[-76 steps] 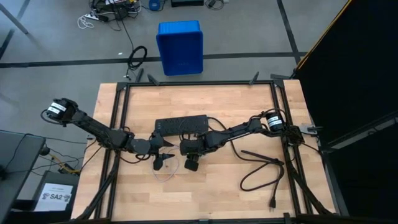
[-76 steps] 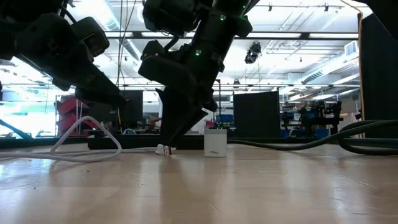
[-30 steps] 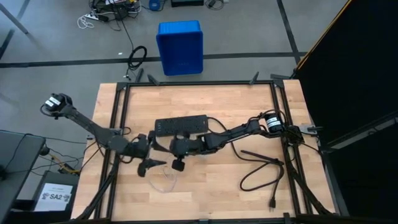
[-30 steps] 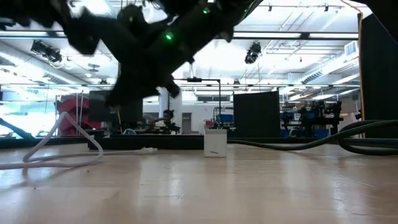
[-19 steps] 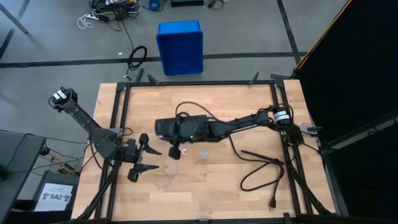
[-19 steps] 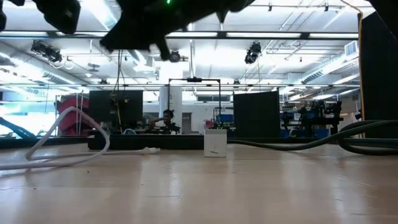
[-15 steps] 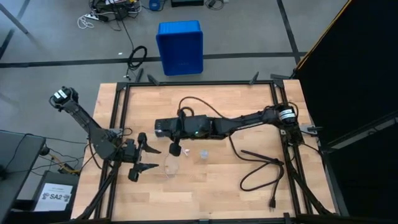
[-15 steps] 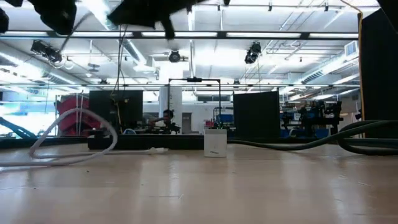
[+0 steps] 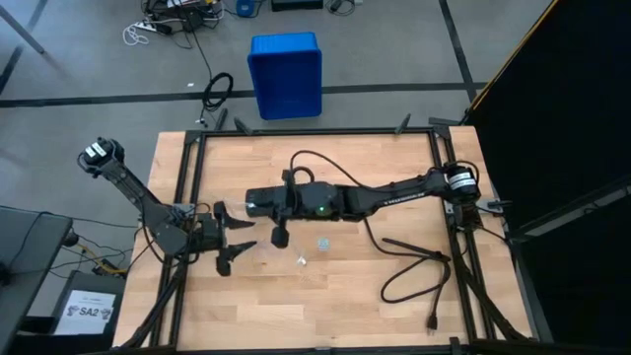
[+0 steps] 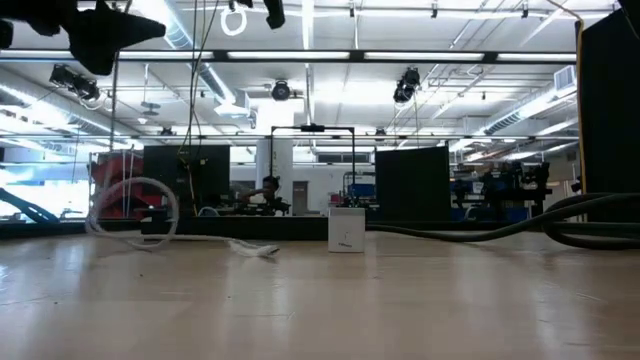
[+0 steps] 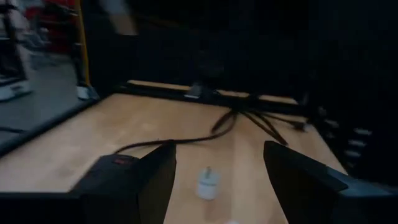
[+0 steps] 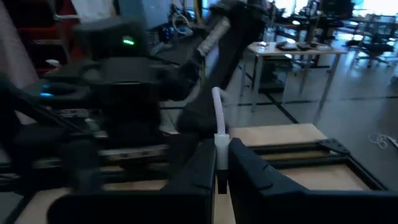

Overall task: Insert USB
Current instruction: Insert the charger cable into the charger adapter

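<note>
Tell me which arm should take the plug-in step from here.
Right, probably. The right gripper is shut on the USB plug end, up by the power strip. The left gripper is open and empty near the table's left edge.

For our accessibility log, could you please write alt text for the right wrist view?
The right gripper is shut on the plug end of the thin whitish USB cable, which rises between its two dark fingers. Beyond it, blurred, are the left arm with a green light, the wooden table and room furniture.
</note>
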`<state>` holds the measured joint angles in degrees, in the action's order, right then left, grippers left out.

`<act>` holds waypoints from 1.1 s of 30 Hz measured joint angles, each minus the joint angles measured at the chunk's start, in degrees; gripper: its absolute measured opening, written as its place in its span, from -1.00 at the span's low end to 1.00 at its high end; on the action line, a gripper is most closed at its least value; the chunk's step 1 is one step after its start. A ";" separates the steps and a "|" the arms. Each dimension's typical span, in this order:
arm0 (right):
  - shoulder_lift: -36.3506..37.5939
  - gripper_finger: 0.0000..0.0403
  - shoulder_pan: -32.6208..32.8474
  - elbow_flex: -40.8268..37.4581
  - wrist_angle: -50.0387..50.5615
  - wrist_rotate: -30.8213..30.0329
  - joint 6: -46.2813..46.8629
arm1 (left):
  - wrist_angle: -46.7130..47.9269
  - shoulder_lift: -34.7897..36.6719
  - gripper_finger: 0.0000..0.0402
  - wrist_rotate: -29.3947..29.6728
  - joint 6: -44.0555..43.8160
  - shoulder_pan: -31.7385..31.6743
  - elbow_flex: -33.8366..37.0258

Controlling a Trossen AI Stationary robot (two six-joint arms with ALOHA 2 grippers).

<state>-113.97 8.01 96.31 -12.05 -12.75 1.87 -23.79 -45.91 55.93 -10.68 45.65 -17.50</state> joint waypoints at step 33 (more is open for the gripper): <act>-4.34 -1.00 6.62 -7.95 -9.90 -2.14 4.31 | -37.42 -3.70 0.14 -17.24 13.33 -7.48 14.45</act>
<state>-118.32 14.63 88.36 -21.95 -14.88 6.17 -61.21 -49.61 38.69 2.65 38.17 -3.05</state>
